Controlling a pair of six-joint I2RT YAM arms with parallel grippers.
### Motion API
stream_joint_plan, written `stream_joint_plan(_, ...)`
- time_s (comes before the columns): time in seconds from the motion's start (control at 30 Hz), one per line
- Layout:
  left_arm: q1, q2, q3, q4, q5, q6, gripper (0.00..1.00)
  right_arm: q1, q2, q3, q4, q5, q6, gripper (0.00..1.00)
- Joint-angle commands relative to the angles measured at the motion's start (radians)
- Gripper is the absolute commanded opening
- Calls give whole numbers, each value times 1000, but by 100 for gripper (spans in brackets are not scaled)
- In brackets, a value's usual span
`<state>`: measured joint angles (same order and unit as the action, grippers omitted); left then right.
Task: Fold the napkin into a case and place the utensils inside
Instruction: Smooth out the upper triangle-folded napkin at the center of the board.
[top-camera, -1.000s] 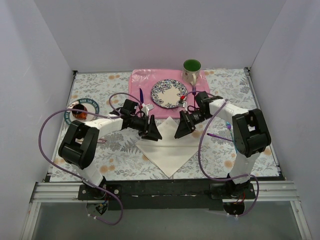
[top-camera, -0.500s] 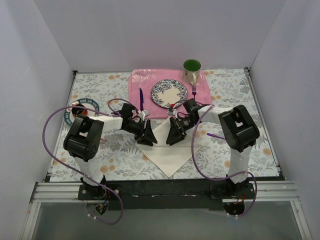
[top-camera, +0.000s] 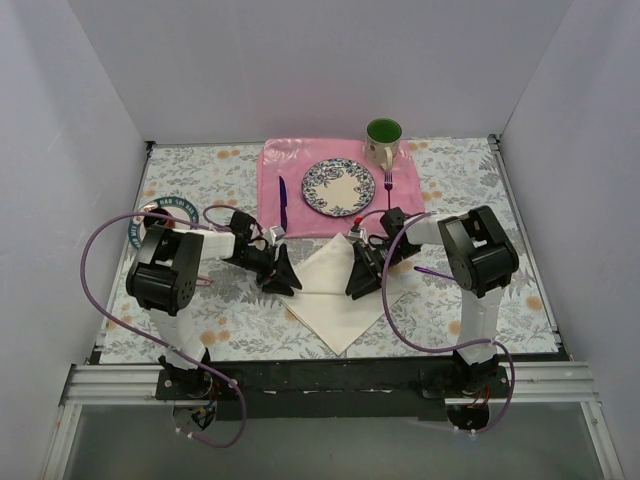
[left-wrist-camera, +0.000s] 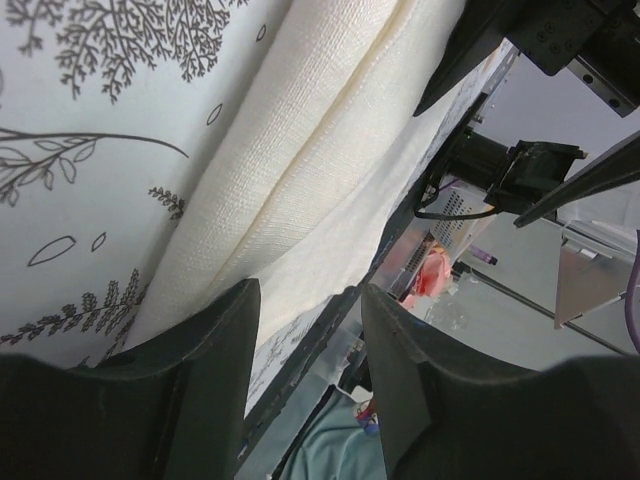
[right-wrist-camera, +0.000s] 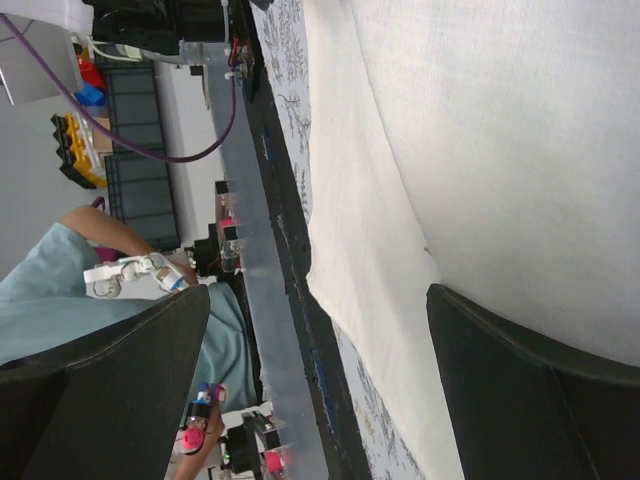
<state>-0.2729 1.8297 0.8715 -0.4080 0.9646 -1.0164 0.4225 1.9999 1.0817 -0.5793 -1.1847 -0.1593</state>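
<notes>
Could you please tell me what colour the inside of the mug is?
The mug is green inside, clearest in the top external view.

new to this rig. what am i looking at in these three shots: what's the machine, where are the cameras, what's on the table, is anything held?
Two small robot arms are bolted at the table's near edge, each ending in a two-finger gripper. The wide picture comes from a fixed camera above and behind them. The two close-ups come from cameras on the wrists, so the dark shapes at their lower edges are each arm's own fingers. On the flowered table lie a cream napkin, a pink placemat with a plate, knife and fork, a green mug at its far corner, and a shiny utensil. The left gripper and right gripper are both open, low over the napkin's sides, holding nothing visible.
</notes>
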Motion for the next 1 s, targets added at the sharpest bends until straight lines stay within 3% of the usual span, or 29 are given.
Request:
stream_joint_plan(0.0,21,9,1,-35,10,45,45,-45,0,-31,-112,-16,-101,99)
stream_joint_plan(0.27,31,-95,27,-78,31,111,43,-85,-70,-23,-160,20,-134,99)
stream_joint_plan(0.43,43,-237,81,-95,57,108,42,-82,-138,110,-175,40,-105,97)
stream_joint_plan(0.67,93,-268,100,-164,1,113,42,-76,-92,476,-208,371,-120,85)
stream_joint_plan(0.8,93,-247,138,-255,-133,196,43,-71,-53,546,-241,482,-172,75)
stream_joint_plan(0.87,93,-239,147,-278,-148,236,42,-70,-53,534,-264,493,-218,67)
stream_joint_plan(0.97,78,-215,152,-330,-193,283,41,-57,-79,453,-264,523,-262,63)
